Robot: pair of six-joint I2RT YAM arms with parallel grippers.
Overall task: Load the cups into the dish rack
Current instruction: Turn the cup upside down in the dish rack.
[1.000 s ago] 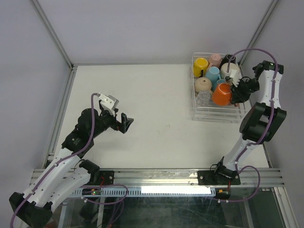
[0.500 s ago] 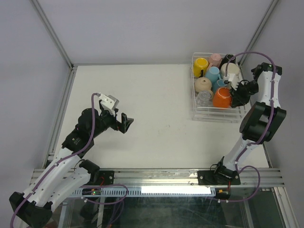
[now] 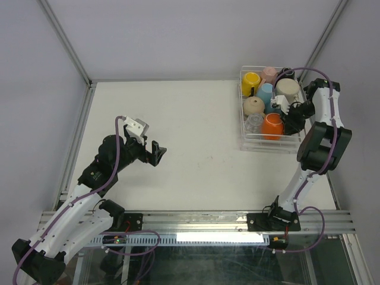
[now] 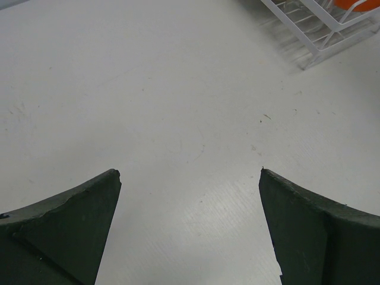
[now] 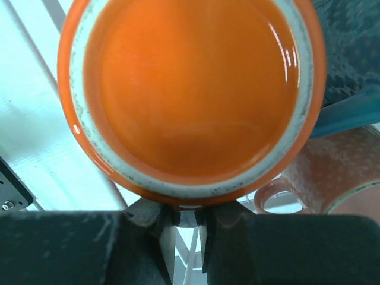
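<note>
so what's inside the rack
A yellow mug, pink mug, blue mug, orange mug, two beige mugs and a glass. The right arm hides the right side of the rack.

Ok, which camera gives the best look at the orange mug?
Right wrist: the orange mug fills the frame, its round end facing the camera. Top external shows it small, in the dish rack. Left wrist catches only an orange sliver.
</note>
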